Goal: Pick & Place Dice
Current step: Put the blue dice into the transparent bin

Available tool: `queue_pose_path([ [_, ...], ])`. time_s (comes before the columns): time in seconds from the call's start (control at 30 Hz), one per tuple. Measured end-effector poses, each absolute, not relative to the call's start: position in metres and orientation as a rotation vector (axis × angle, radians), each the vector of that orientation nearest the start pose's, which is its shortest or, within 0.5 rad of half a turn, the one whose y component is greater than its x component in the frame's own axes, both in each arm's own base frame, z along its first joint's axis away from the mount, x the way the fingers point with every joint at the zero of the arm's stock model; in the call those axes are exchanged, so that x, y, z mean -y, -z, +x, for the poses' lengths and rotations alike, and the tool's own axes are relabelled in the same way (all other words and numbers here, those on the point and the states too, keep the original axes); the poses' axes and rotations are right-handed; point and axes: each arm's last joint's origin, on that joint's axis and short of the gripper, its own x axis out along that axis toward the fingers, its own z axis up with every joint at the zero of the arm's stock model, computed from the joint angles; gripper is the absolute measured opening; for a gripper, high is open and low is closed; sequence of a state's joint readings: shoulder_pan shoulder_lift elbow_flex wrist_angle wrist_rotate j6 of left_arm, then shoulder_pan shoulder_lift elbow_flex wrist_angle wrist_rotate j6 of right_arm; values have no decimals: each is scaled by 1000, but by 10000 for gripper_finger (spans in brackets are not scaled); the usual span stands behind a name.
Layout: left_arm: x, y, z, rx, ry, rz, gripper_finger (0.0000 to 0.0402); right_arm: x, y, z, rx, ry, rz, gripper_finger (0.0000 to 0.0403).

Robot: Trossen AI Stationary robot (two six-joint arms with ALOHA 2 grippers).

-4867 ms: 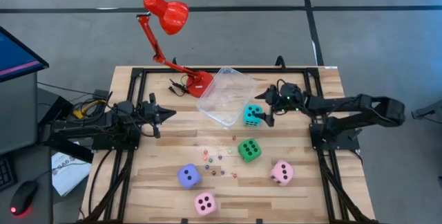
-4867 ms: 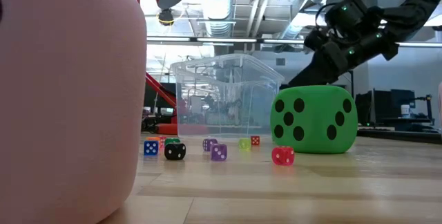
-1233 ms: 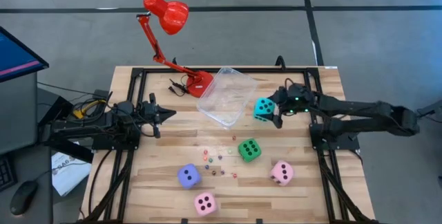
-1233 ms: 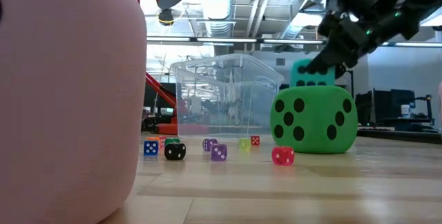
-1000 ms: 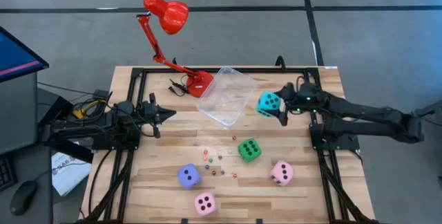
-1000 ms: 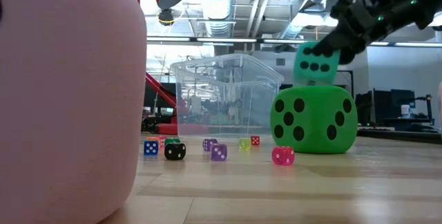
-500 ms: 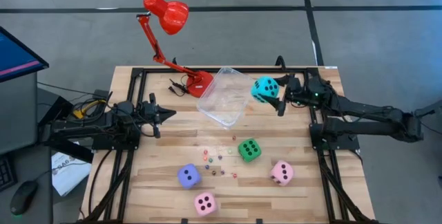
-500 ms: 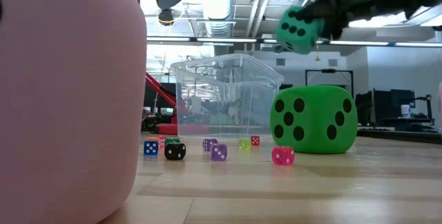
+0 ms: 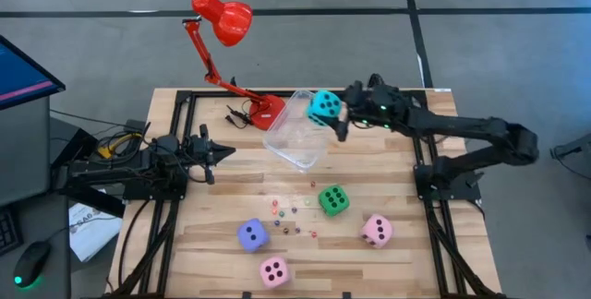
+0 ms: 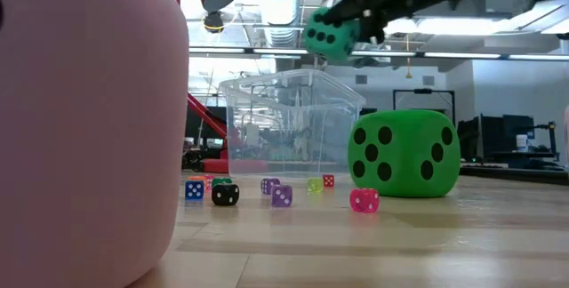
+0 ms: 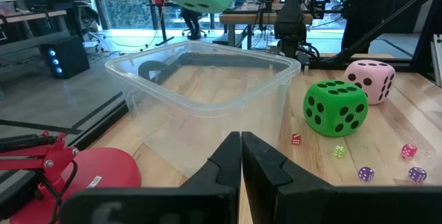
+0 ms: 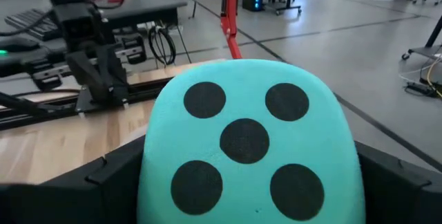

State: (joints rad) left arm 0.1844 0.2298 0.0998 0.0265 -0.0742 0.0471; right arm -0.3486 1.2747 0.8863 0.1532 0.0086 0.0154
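At the near edge of the wooden table (image 9: 212, 244) sat a pink die (image 9: 273, 270), so close to the low camera that it filled the left of that view. Just beyond it lay a purple-blue die (image 9: 252, 234) and, to the right, a second pink die (image 9: 376, 230). A scatter of tiny coloured dice (image 9: 292, 214) lay between them and the green die (image 9: 333, 199) at mid-table.

Farther back stood the clear plastic tub (image 9: 297, 129), which looked empty in the left wrist view. The right gripper (image 9: 334, 114) hung in the air over the tub's right rim, fingers clamped on either side of the cyan die (image 9: 323, 107), whose five-pip face filled the right wrist view. At the left edge of the table the left gripper (image 9: 222, 152) waited, its fingers pressed together on nothing. To the left of the tub rose a red desk lamp (image 9: 223, 17).

The dice appeared to be soft foam: light, squashy and unlikely to be damaged by a drop. A grip across two opposite flat faces, near the middle, would likely hold best; pinching a rounded corner could let the cube squirm out. The tiny dice looked hard and smooth, and probably harder to pinch.
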Motion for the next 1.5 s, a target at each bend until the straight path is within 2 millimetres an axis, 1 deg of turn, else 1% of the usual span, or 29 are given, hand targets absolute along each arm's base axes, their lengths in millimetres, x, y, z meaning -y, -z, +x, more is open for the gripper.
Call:
queue_pose_path([
  [0.2,-22,-181,107,-110,-256,41,1,113,-298,303,-343,363,76,366],
  [0.3,-22,-181,108,-110,-257,41,1,118,-295,318,-422,361,90,366],
  [0.53,-22,-181,108,-110,-256,41,1,128,-272,344,-577,361,122,366],
  [0.6,-22,-181,107,-110,-257,41,1,131,-265,346,-625,369,147,366],
  [0.67,-22,-181,107,-110,-256,41,1,134,-260,350,-636,377,164,366],
  [0.83,-22,-181,108,-110,-256,41,1,143,-244,353,-686,440,164,366],
  [1.0,-22,-181,107,-110,-256,41,1,151,-228,356,-720,467,207,366],
  [1.23,-22,-181,107,-110,-256,41,1,147,-227,358,-728,448,191,369],
  [1.5,-22,-181,107,-110,-256,41,1,147,-228,358,-722,446,191,394],
])
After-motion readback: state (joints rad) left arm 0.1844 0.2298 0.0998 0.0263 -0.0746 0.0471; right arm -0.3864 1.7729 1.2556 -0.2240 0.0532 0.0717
